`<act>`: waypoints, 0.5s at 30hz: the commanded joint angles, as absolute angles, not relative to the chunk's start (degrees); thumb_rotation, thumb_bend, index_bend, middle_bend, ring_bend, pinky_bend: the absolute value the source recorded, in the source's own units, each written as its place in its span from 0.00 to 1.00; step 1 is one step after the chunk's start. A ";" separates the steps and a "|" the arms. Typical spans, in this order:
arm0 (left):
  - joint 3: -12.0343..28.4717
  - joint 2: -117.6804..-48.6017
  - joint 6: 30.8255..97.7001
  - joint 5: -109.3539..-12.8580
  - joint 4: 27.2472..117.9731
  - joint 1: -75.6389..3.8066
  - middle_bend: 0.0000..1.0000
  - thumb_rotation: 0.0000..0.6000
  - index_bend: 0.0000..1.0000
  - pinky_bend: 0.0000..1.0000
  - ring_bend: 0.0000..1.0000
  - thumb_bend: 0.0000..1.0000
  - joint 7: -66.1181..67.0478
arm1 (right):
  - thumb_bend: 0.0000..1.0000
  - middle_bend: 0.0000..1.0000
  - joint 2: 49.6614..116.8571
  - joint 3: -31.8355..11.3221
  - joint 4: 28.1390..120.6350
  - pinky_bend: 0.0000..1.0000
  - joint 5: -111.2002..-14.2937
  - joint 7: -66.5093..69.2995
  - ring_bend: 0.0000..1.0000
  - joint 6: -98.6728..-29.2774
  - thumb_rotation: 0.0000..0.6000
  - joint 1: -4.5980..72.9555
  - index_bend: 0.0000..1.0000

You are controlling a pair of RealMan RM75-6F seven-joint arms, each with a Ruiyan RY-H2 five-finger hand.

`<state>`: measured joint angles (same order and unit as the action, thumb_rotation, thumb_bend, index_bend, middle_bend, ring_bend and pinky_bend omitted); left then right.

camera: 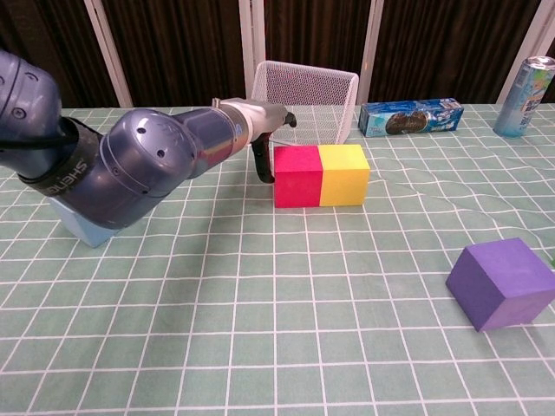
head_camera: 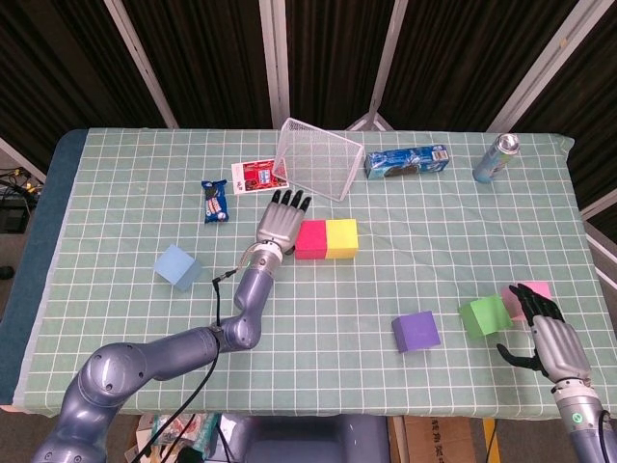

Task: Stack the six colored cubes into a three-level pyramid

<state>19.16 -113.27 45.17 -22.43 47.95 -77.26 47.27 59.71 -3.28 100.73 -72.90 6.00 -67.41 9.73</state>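
Observation:
A red cube (head_camera: 309,239) and a yellow cube (head_camera: 341,238) stand side by side, touching, at the table's middle; the chest view shows the same red cube (camera: 297,176) and yellow cube (camera: 343,174). My left hand (head_camera: 280,220) lies with its fingers stretched out along the red cube's left face, holding nothing; it is also in the chest view (camera: 263,130). A light blue cube (head_camera: 176,266) sits apart at the left. A purple cube (head_camera: 415,332), a green cube (head_camera: 484,315) and a pink cube (head_camera: 532,292) sit at the near right. My right hand (head_camera: 548,338) hovers empty by the pink cube.
A tilted wire basket (head_camera: 318,159), a blue biscuit box (head_camera: 407,161) and a can (head_camera: 496,157) line the far side. A snack packet (head_camera: 216,202) and a red-white card (head_camera: 257,176) lie left of the basket. My left arm (camera: 130,169) fills the chest view's left.

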 commanded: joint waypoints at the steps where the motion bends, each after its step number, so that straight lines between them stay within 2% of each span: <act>1: 19.39 -113.63 44.78 -22.70 47.23 -77.24 0.00 1.00 0.00 0.03 0.00 0.31 47.25 | 0.30 0.00 59.70 -3.29 100.72 0.00 -72.84 5.98 0.00 -67.40 1.00 9.73 0.00; 15: 20.54 -115.04 43.86 -23.96 44.02 -77.29 0.00 1.00 0.00 0.03 0.00 0.31 47.16 | 0.30 0.00 59.63 -3.30 100.78 0.00 -72.71 6.00 0.00 -67.27 1.00 9.74 0.00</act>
<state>20.50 -114.99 43.89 -23.92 44.05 -77.27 47.18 59.63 -3.30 100.78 -72.71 6.00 -67.27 9.74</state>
